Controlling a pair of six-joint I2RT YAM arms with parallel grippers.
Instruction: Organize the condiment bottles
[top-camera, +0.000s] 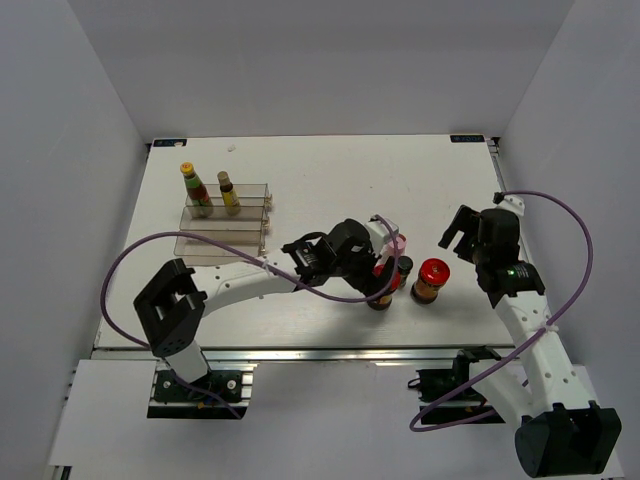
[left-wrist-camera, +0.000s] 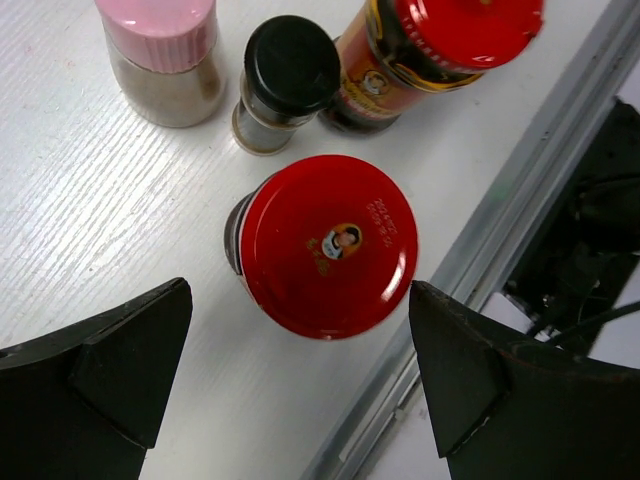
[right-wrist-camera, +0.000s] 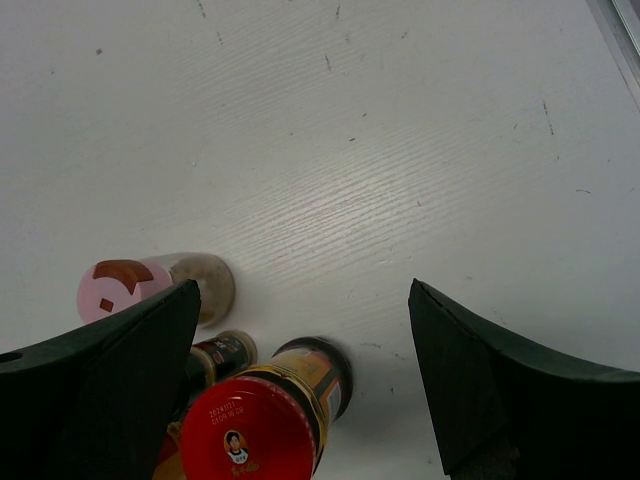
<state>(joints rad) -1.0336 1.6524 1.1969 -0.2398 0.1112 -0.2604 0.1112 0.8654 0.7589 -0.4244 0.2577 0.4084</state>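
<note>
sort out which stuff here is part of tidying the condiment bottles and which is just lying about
Part of the job: red-lidded jar, second red-lidded jar, black-capped bottle, pink-capped bottle, yellow-capped bottle, slim bottle; clear rack, with the last two bottles standing on it.

Just there: white table.

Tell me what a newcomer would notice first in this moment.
A red-lidded jar fills the left wrist view, upright and framed between the open fingers of the left gripper. Just behind it, mid-table, cluster a pink-capped bottle, a dark-capped bottle and a second red-lidded jar. At far left the clear rack holds a yellow-capped bottle and a slim bottle.
</note>
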